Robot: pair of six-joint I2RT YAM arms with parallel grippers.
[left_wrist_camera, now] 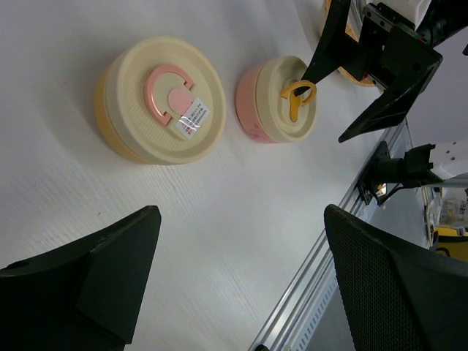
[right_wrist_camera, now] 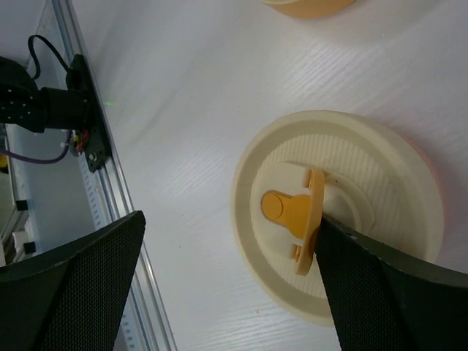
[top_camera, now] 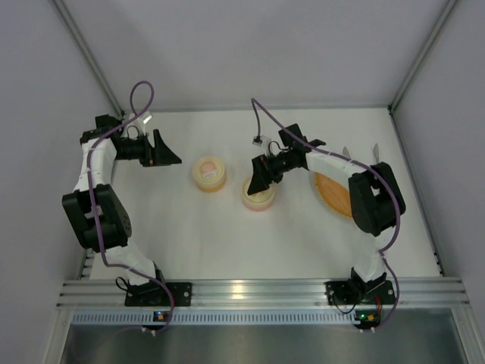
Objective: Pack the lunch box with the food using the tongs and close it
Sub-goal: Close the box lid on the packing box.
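Observation:
Two round lunch box containers stand mid-table, both with cream lids on. One has yellow sides and a pink handle (top_camera: pixel 209 173) (left_wrist_camera: pixel 157 99). The other has pink sides (top_camera: pixel 258 196) (left_wrist_camera: pixel 274 99) and an orange handle (right_wrist_camera: pixel 311 219) that stands upright. My right gripper (top_camera: pixel 261 178) (right_wrist_camera: pixel 230 223) hovers open over this lid, one finger (right_wrist_camera: pixel 380 285) touching the handle. My left gripper (top_camera: pixel 168 155) (left_wrist_camera: pixel 241 212) is open and empty, left of the yellow container. Slim grey tips of the tongs (top_camera: pixel 374 150) poke out behind the right arm. The food is hidden.
An orange boat-shaped tray (top_camera: pixel 332 193) lies at the right, partly under the right arm. The aluminium rail (top_camera: pixel 250 290) runs along the near edge. Grey walls enclose the table on three sides.

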